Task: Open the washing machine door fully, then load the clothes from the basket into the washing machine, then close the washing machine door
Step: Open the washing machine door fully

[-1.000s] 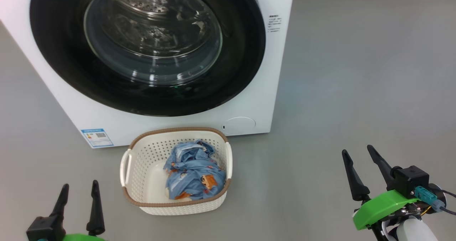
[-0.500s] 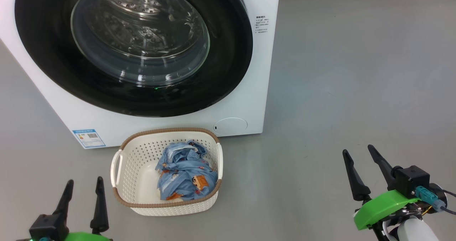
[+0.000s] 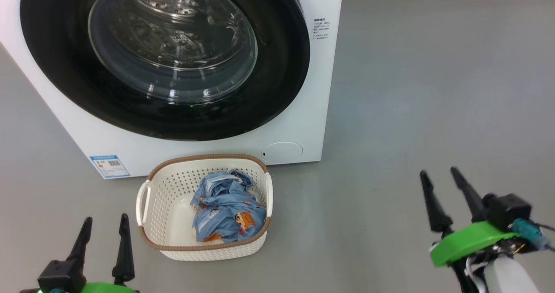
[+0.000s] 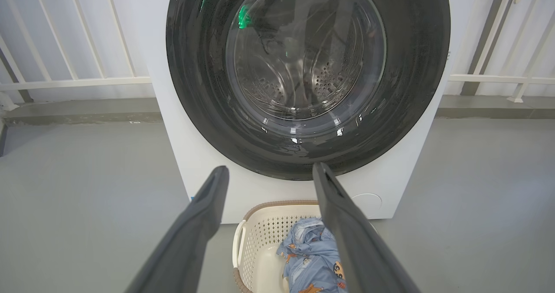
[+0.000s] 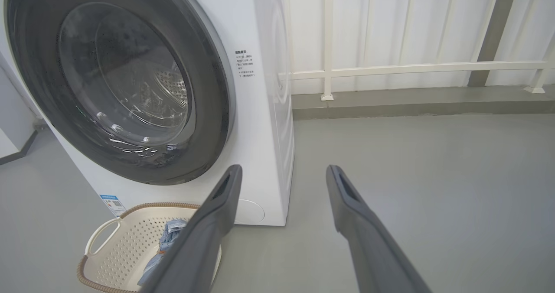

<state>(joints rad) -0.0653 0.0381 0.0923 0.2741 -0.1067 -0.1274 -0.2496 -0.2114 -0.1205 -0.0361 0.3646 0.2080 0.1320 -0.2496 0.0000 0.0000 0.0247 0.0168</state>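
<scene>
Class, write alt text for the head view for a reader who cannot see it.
A white washing machine, its round black-rimmed door shut, stands on a grey floor with a cream basket of blue printed clothes just in front. The left gripper and right gripper hang open and empty at the lower corners.

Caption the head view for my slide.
Washing machine door shut, clothes heaped in the basket, left gripper and right gripper open and empty.
</scene>
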